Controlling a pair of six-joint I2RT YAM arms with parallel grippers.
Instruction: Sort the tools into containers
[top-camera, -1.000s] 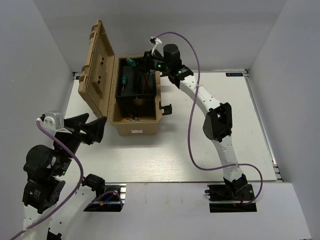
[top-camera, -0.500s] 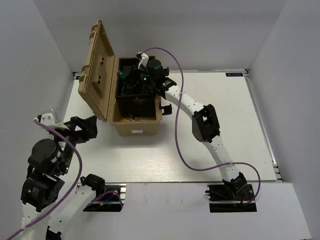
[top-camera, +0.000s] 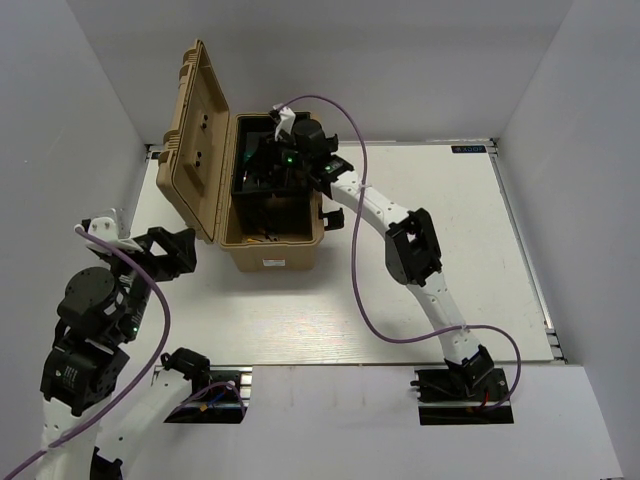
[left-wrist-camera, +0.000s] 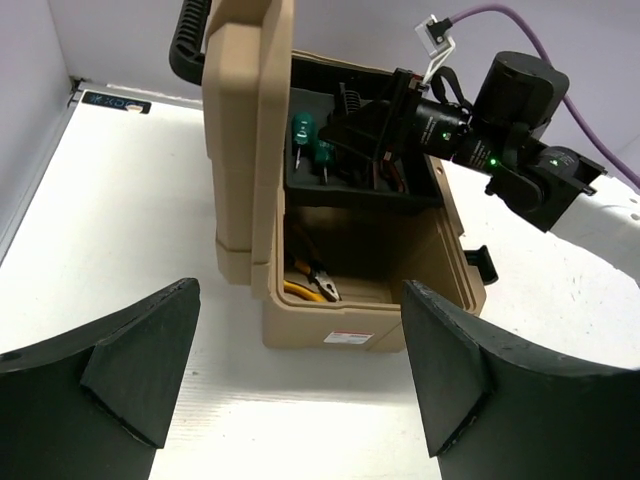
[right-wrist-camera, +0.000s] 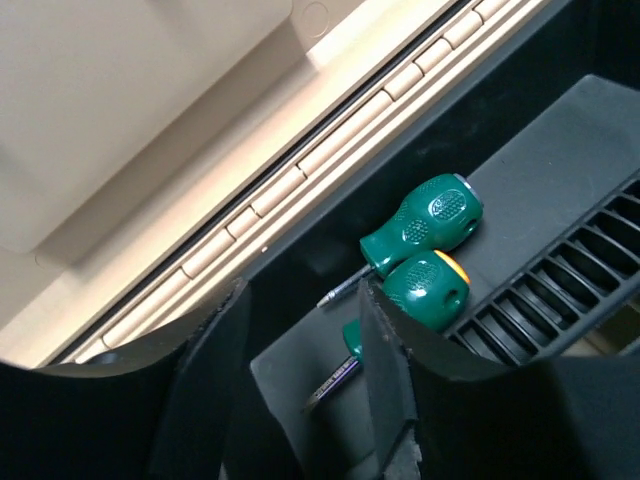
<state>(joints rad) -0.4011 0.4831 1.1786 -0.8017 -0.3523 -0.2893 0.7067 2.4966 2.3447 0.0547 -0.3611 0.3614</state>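
I see the tan toolbox (top-camera: 270, 255) at the far left of the table (top-camera: 450, 250), its lid (top-camera: 195, 140) upright on the left edge, with open white surface to its right and near side. My left gripper (top-camera: 172, 250) hangs wide apart and empty, near-left of it. My right gripper (right-wrist-camera: 300, 345) is down in the black tray (right-wrist-camera: 560, 160), fingers apart and gripping nothing, just beside two green screwdrivers (right-wrist-camera: 428, 220) – the left wrist and top external views show the yellow pliers (left-wrist-camera: 310, 288) on the box floor

Right arm (top-camera: 375, 207) – white links, black joint housings, purple cable (top-camera: 356, 290), green LED (left-wrist-camera: 487, 157) at wrist. Left arm (top-camera: 88, 300) – same scheme; black wedge-shaped fingers (left-wrist-camera: 120, 370).
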